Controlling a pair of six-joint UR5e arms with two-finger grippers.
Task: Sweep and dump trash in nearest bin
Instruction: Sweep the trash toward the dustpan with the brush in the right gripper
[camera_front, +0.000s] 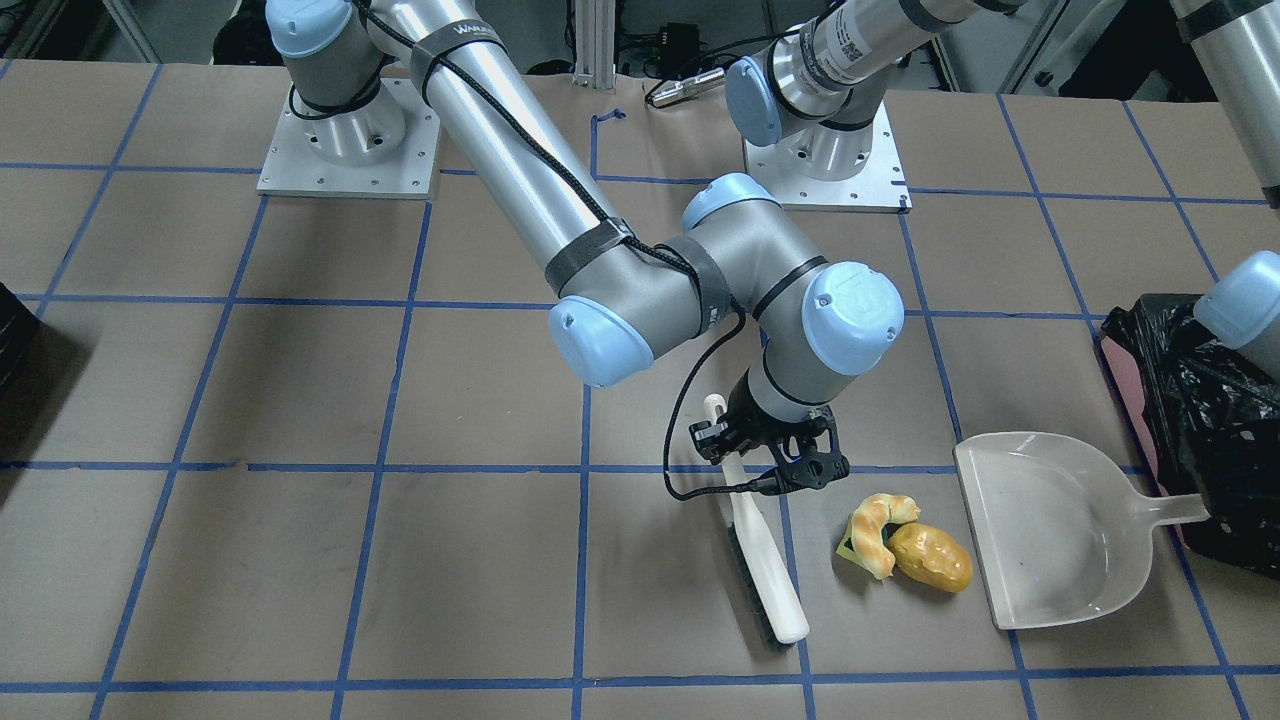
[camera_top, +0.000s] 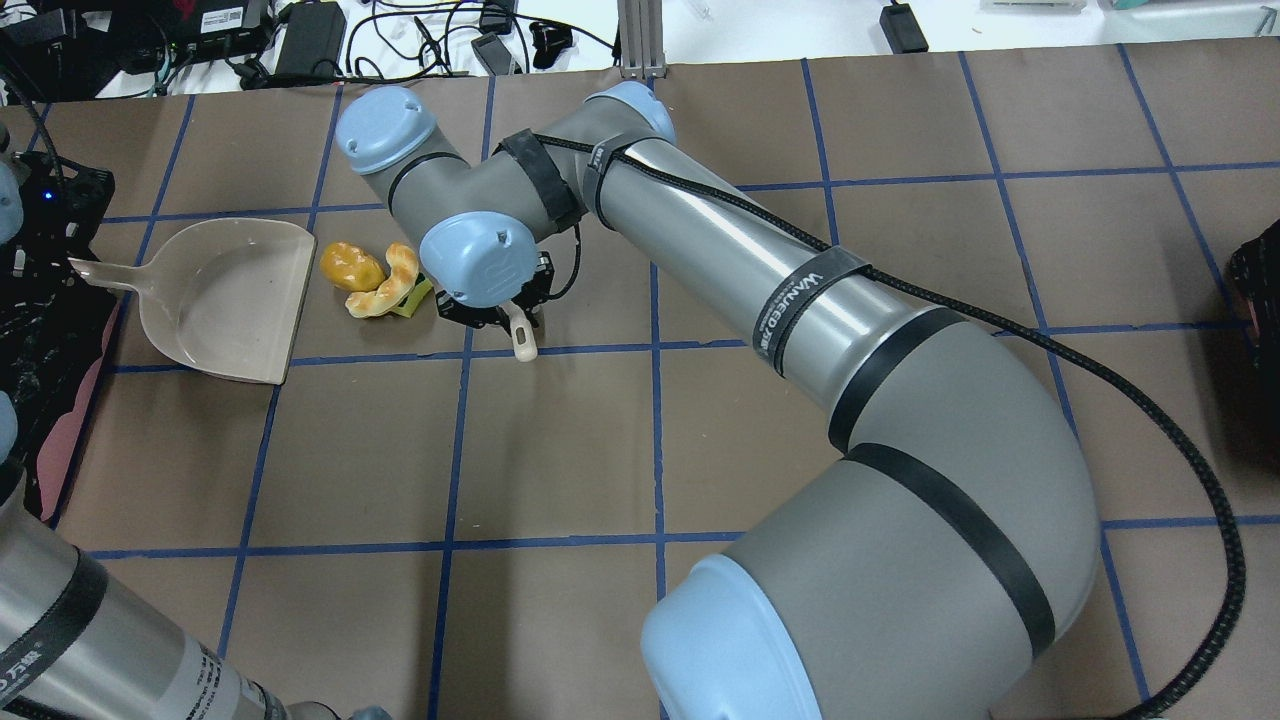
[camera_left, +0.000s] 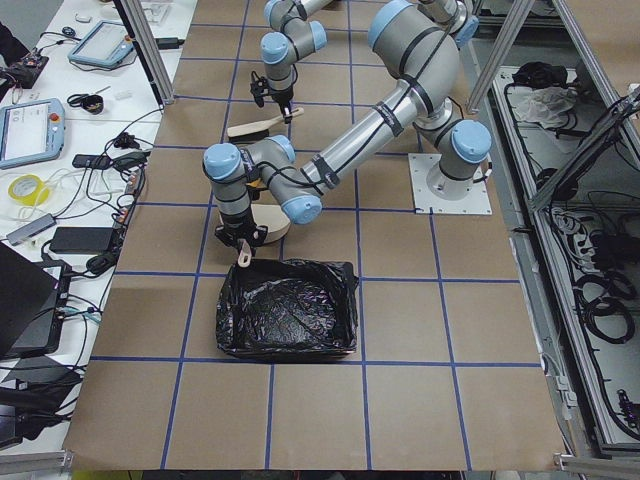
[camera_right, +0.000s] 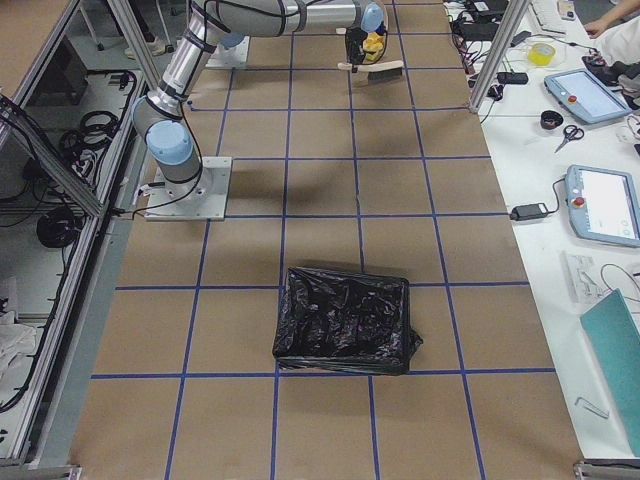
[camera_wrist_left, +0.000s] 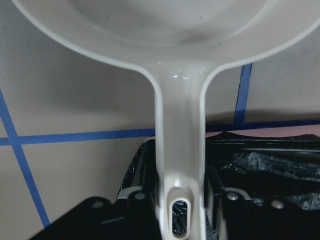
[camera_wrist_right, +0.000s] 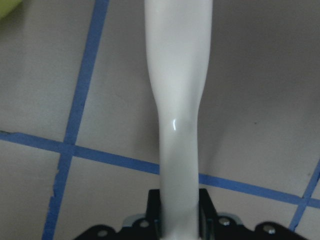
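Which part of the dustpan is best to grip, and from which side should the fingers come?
Grip the dustpan by its narrow flat handle, coming from the bin side. The handle sticks out there, and the open mouth faces the toy potato. The left gripper grips it there.

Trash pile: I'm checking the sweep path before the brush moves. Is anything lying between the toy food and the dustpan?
Nothing visible. Only bare table paper separates the potato-like lump from the dustpan's open edge. The pastry and sponge bit lie just behind the lump, on the brush side.
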